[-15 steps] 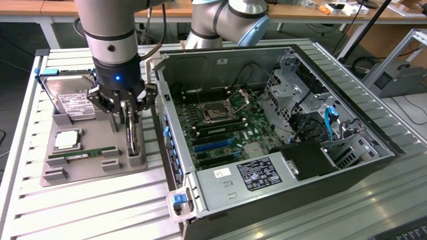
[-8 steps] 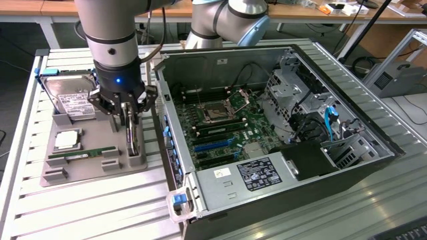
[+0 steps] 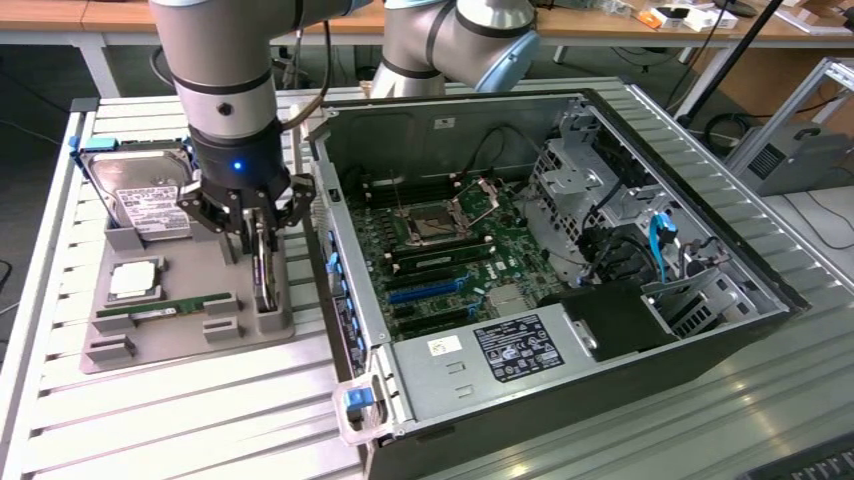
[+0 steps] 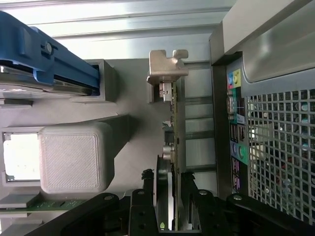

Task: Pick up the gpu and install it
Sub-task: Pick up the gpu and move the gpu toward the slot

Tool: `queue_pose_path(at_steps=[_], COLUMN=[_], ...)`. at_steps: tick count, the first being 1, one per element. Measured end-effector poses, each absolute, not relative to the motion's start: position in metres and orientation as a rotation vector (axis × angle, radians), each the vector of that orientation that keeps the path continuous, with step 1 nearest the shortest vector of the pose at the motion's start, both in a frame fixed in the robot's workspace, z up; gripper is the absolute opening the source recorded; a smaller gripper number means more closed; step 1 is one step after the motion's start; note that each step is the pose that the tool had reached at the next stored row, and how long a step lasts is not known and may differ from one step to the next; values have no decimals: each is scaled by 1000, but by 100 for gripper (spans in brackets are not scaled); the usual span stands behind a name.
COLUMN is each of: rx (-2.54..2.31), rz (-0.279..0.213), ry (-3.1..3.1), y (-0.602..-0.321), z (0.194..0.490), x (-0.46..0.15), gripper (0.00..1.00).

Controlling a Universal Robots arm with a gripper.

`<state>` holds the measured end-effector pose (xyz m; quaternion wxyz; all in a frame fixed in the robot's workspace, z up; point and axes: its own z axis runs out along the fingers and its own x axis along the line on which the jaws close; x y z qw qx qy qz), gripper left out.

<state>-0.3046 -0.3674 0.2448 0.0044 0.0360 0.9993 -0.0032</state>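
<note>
Straddling the gpu (image 3: 268, 285), the end effector (image 3: 260, 245) hangs low over the grey holder (image 3: 174, 350) on the tabletop (image 3: 160, 430), in the left half of the exterior view. Its fingers (image 4: 147, 199) are spread, one on each flat face of the card, and a sliver of gap shows on both sides, so nothing looks pinched yet.

The gpu stands on edge in the holder's slots, at the side of the holder nearest the open computer case (image 3: 561, 250). Its long axis runs from mid-frame toward the lower edge of the exterior view, roughly parallel to the case wall beside it. The wrist view sees it edge-on (image 4: 176, 123), running straight away from the end effector (image 4: 172, 216) to its silvery bracket (image 4: 167, 66) at the far end.

So the card lies directly below and between the fingers, and their closing line crosses its thin dimension. That looks like the alignment a grasp needs.

The hard drive (image 3: 140, 195) and memory stick (image 3: 167, 305) sit farther toward the exterior view's left, apart from the fingers.
</note>
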Motion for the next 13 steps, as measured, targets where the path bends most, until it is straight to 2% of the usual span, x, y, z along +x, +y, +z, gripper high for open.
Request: queue_pose_path(at_steps=[7, 8, 9, 13], rx=[113, 113, 113, 113], rz=[-10, -10, -10, -10], ry=[3131, 3131, 3131, 3131], y=[-367, -367, -367, -367], z=[244, 244, 244, 244], x=[-305, -305, -305, -305], gripper=[36, 35, 28, 27])
